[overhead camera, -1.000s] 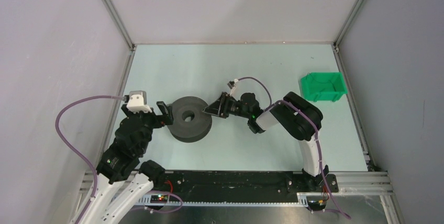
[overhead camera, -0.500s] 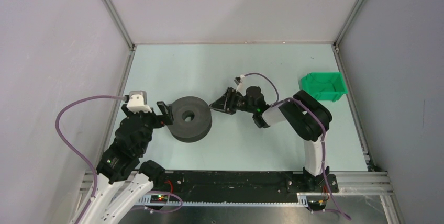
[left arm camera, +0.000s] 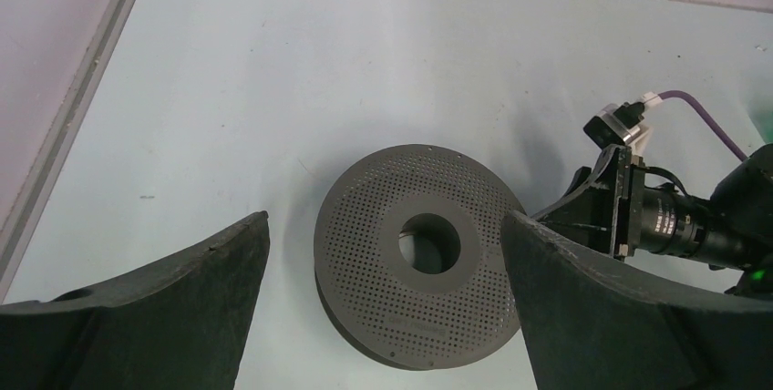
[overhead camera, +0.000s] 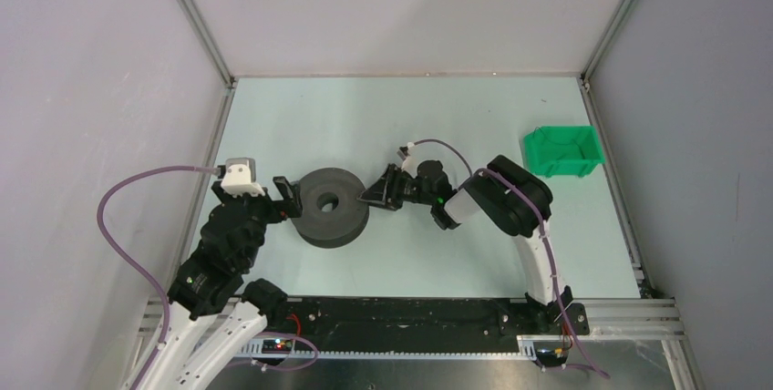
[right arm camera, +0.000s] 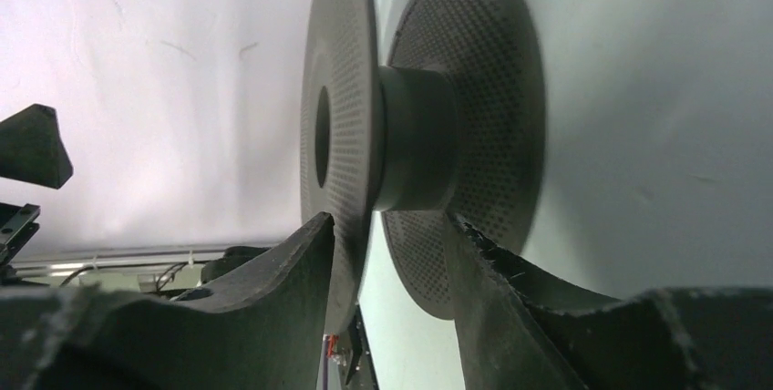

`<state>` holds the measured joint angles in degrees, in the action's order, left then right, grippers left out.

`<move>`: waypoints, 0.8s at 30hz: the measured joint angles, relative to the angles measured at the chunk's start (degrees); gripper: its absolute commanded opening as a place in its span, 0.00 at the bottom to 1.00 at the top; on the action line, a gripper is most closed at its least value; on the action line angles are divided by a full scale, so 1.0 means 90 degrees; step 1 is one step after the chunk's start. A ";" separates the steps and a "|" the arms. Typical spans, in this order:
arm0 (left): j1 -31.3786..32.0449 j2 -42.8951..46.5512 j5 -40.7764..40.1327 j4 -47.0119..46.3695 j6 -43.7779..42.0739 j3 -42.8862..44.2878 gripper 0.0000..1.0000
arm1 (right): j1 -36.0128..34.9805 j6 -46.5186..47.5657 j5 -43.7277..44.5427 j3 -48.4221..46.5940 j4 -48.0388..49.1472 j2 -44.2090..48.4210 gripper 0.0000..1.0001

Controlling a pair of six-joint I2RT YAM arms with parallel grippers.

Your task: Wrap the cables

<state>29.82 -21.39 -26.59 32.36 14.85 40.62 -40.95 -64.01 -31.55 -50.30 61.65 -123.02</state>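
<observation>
left end effector (overhead camera: 289, 199): jaws wide, beside spool (overhead camera: 333, 206) left rim
right end effector (overhead camera: 376, 193): jaws apart, straddling spool's right flange
cable: not discernible

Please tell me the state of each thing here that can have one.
spool: lying flat, core bare.
left claw: open, beside the spool.
right claw: open, at the spool's rim.
green bin: upright, seems empty.
cable: not visible in any view.
</observation>
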 measured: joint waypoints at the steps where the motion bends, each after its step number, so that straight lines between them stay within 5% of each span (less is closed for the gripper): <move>1: 0.0000 0.0000 0.0002 0.0000 -0.0002 0.0000 1.00 | -0.0046 -0.0041 -0.0015 -0.0068 0.0034 -0.0034 0.44; 8: 0.0000 0.0002 0.0107 0.0000 -0.0034 0.0000 1.00 | -0.0185 -0.0537 -0.0202 -0.0325 0.0811 -0.0272 0.02; 17: -0.0002 -0.0070 0.0474 0.0000 -0.0041 0.0000 0.98 | 0.0272 -0.1175 -0.0430 0.0381 0.1343 0.0182 0.00; 24: 0.0000 -0.0614 0.1205 0.0017 0.0063 0.0010 0.89 | 0.0801 -0.0284 0.0056 0.1042 -0.1277 0.2761 0.00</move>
<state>29.82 -26.92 -15.75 32.51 15.42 40.71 -33.74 -66.57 -31.05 -40.93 50.15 -98.17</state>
